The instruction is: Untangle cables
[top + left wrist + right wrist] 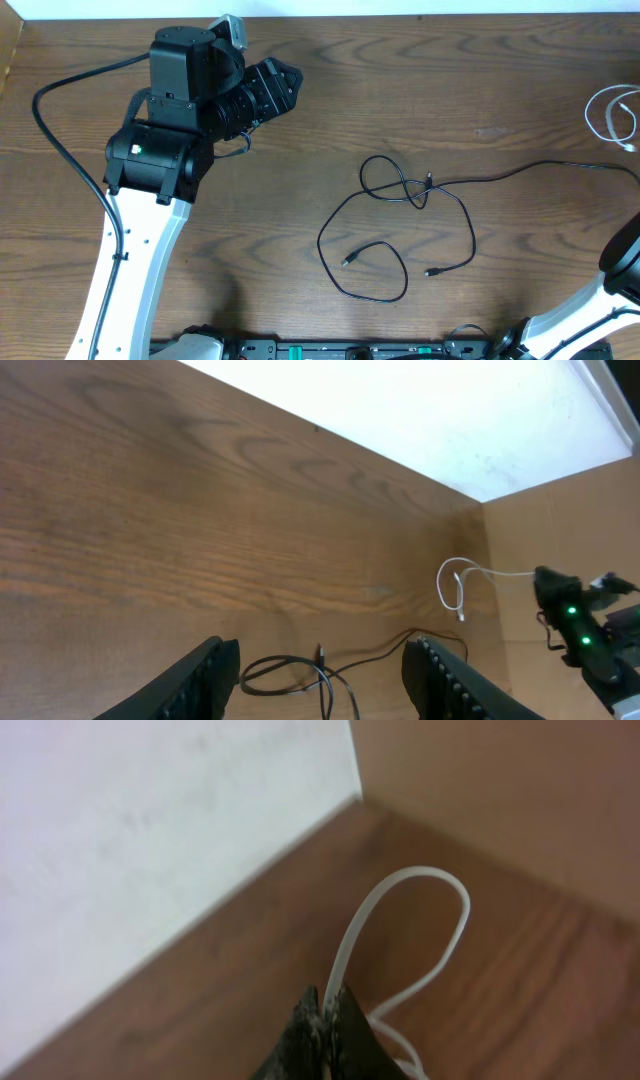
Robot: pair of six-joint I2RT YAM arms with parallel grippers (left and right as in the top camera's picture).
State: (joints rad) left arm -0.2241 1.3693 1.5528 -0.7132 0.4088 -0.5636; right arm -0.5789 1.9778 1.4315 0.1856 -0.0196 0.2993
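Thin black cables (400, 192) lie in a looped tangle at the middle of the table, and one strand runs off to the right edge (560, 165). A white cable (603, 112) curls at the far right. My left gripper (288, 82) hovers at the back left, open and empty, well clear of the tangle. In the left wrist view the black loops (290, 668) lie beyond the open left gripper (322, 658), with the white cable (452, 585) farther off. My right gripper (327, 996) is shut on the white cable (445, 895), which arches up out of its tips.
The brown wooden table (300, 200) ends at a white wall along the back (400, 410). A cardboard-coloured side panel (520, 790) stands at the right. The right arm's base (610, 290) sits at the front right, the left arm's white link (130, 260) at the front left.
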